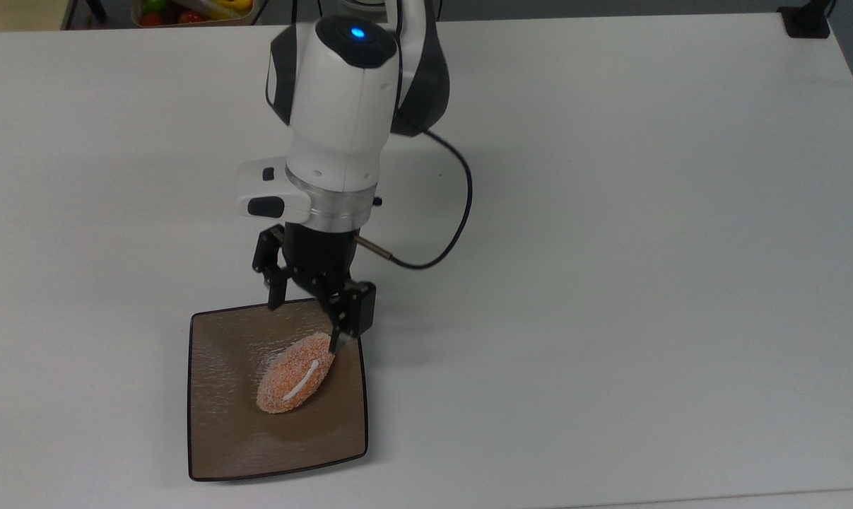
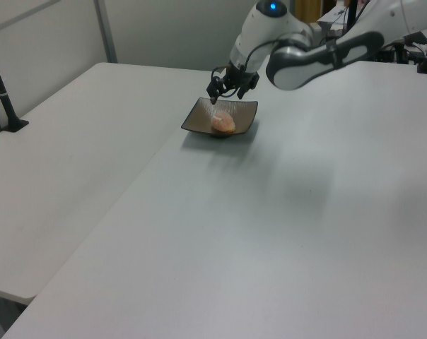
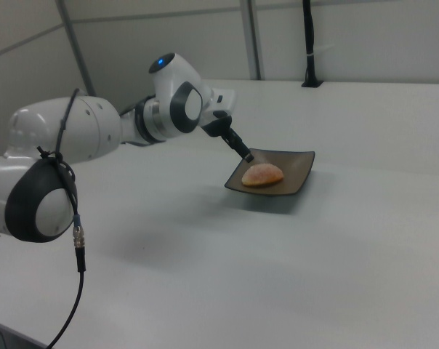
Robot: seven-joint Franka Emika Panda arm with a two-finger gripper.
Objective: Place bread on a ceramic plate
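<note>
The bread (image 1: 295, 377) lies on the ceramic plate (image 1: 214, 438), near the plate's centre and slightly toward its right edge in the top view, with its long axis running diagonally and the thin white stripe facing up. The loaf rests flat on the plate surface and is free of the tool. The ceramic plate sits on the white tabletop (image 1: 610, 283) close to the tabletop's lower edge in the top view, left of the middle of that edge. In the left view the plate (image 2: 199, 120) appears at the far part of the tabletop with the bread (image 2: 223, 123) inside it; in the right view the plate (image 3: 296, 178) sits on the tabletop's right part with the bread (image 3: 262, 174) toward its left side. The gripper (image 1: 302, 318) hangs above the plate's upper edge in the top view, raised clear of the loaf, with its two fingers spread apart and nothing between them. One fingertip (image 1: 334, 345) overlaps the upper end of the bread in the top view, while the left view shows the gripper (image 2: 224, 90) above the plate. A black cable (image 1: 461, 212) loops from the wrist over the tabletop.
</note>
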